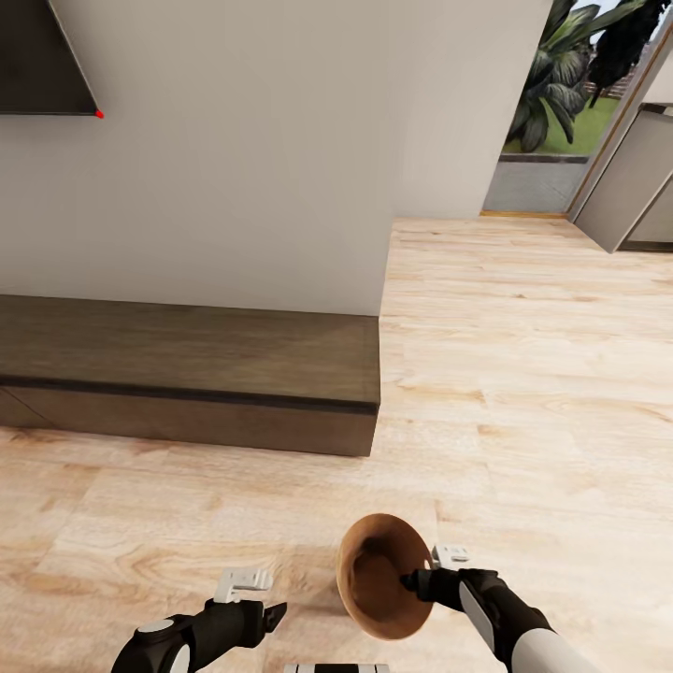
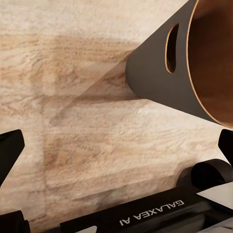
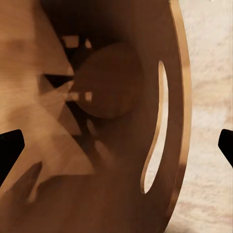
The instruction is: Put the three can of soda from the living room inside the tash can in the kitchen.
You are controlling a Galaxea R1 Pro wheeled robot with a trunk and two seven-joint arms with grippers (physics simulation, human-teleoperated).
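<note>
Copper-brown tash can (image 1: 381,579) stood upright on the floor at the right gripper (image 1: 421,581), jaws open around its rim, dark mouth facing the camera, tapered base pointing away. Left gripper (image 1: 266,598) hung beside it, jaws spread. Beyond stretched pale plank floor (image 1: 523,374), then a low wooden cabinet (image 1: 187,374) against a white wall (image 1: 280,159).

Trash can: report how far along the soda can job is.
Done: nothing visible; the tash can looks empty inside in the right wrist view. In hand: nothing yet; the right pincer is open around the rim of the tash can, which stands upright on the wood floor; the left pincer is open and empty. Left: all three cans, none in sight.
</note>
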